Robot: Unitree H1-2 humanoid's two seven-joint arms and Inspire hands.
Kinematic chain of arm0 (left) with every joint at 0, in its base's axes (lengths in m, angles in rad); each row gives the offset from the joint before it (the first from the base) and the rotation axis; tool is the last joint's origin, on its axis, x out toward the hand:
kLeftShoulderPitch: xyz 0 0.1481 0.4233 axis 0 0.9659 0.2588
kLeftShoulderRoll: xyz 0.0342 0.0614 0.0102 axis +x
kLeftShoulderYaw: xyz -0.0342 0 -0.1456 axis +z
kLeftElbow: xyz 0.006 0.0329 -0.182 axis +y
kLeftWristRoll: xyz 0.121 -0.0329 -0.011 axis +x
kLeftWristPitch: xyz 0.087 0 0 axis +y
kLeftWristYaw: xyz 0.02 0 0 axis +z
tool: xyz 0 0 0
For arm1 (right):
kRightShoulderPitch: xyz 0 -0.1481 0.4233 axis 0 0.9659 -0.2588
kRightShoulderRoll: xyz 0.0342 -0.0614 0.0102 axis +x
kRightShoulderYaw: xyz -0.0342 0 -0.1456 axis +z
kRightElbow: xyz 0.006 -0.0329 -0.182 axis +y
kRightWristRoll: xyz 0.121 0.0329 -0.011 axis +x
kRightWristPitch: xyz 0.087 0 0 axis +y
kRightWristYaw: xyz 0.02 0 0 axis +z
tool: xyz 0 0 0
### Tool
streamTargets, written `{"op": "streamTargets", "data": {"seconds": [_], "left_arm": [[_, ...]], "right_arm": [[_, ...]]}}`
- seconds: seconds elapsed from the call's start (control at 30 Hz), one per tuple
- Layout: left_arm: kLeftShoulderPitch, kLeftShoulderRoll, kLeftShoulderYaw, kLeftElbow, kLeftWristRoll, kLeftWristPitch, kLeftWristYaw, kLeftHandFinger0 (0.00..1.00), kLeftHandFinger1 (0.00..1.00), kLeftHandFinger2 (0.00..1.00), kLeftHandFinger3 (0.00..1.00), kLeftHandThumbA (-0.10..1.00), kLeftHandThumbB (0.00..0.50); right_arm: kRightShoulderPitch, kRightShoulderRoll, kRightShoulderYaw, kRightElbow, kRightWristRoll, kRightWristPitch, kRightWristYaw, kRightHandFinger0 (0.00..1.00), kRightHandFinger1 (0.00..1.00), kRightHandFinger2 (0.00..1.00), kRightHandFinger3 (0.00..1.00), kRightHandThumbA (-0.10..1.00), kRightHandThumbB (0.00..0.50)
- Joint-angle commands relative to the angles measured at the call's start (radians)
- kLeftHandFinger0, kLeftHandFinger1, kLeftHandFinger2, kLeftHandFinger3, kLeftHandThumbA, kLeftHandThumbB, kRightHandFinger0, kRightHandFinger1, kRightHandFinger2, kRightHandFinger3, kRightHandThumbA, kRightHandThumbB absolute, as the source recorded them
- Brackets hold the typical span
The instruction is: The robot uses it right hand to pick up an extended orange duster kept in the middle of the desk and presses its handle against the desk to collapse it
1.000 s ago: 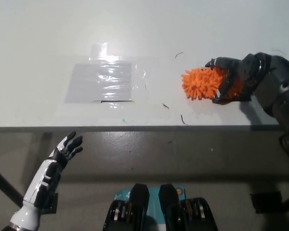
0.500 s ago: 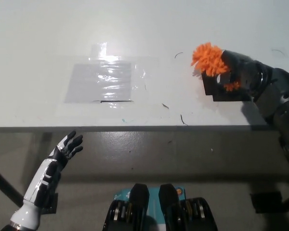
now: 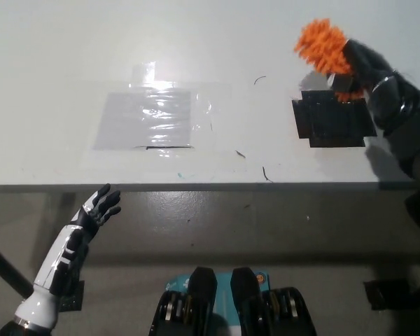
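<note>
A white counter fills the upper half of the head view, with its front edge running straight across the middle. Below the edge lies a grey floor.

At the upper right, the robot's black right hand is closed around an orange duster. The duster's fluffy orange head sticks out up and to the left of the hand, above the counter near its far right side. A second tuft of orange shows just under the fingers. The duster's handle is hidden inside the grip, so its length cannot be told. The black right arm runs down along the right edge of the picture.

Just below the duster and hand, a dark square patch lies flat on the counter. The hand does not touch it.

Left of centre, a sheet of clear glossy film is stuck flat on the counter, with a small strip of tape at its top edge. A few thin dark scuff marks sit between the film and the dark patch.

At the lower left, the white left hand rests below the counter's front edge, in front of the floor, holding nothing, its dark fingers spread apart and pointing up and to the right. It is well apart from the duster.
</note>
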Motion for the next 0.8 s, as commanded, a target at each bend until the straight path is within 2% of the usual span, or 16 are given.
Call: {"op": "streamTargets", "data": {"seconds": [0.0,0.07,0.13,0.27,0.4,0.5,0.57,0.77], "left_arm": [[-0.010,0.017,0.004,-0.019,-0.011,-0.035,-0.004,1.00,1.00,1.00,1.00,1.00,0.322],[-0.003,0.015,0.003,-0.018,-0.007,-0.039,-0.007,1.00,1.00,1.00,1.00,1.00,0.305],[-0.001,0.011,0.002,-0.016,-0.011,-0.039,-0.010,1.00,1.00,1.00,1.00,1.00,0.298],[0.012,0.004,0.004,-0.021,-0.010,-0.039,-0.004,1.00,1.00,1.00,1.00,1.00,0.307],[0.012,0.001,0.003,-0.018,-0.009,-0.039,-0.004,1.00,1.00,1.00,1.00,1.00,0.321],[0.014,0.000,0.000,-0.016,-0.014,-0.039,-0.005,1.00,1.00,1.00,1.00,1.00,0.336],[0.017,-0.002,-0.001,-0.018,-0.009,-0.037,0.000,1.00,1.00,1.00,1.00,1.00,0.342],[0.024,-0.005,0.007,-0.020,-0.004,-0.039,-0.005,1.00,1.00,1.00,1.00,1.00,0.325]], "right_arm": [[-0.160,-0.041,-0.089,-0.063,0.101,-0.129,-0.083,0.00,0.34,0.70,0.72,-0.10,0.138],[-0.191,-0.039,-0.152,-0.090,0.146,-0.137,-0.092,0.00,0.32,0.71,0.70,-0.10,0.133],[-0.222,-0.035,-0.189,-0.127,0.151,-0.130,-0.136,0.00,0.35,0.76,0.76,-0.10,0.137],[-0.232,-0.017,-0.265,-0.190,0.184,-0.179,-0.178,0.00,0.33,0.73,0.78,-0.10,0.125],[-0.231,0.002,-0.316,-0.265,0.197,-0.220,-0.243,0.00,0.29,0.68,0.74,-0.10,0.135],[-0.219,0.017,-0.341,-0.321,0.208,-0.227,-0.268,0.00,0.27,0.66,0.72,-0.10,0.124],[-0.208,0.035,-0.356,-0.349,0.214,-0.267,-0.292,0.00,0.20,0.58,0.63,-0.10,0.124],[-0.164,0.067,-0.360,-0.371,0.246,-0.273,-0.297,0.00,0.17,0.54,0.58,-0.10,0.135]]}}
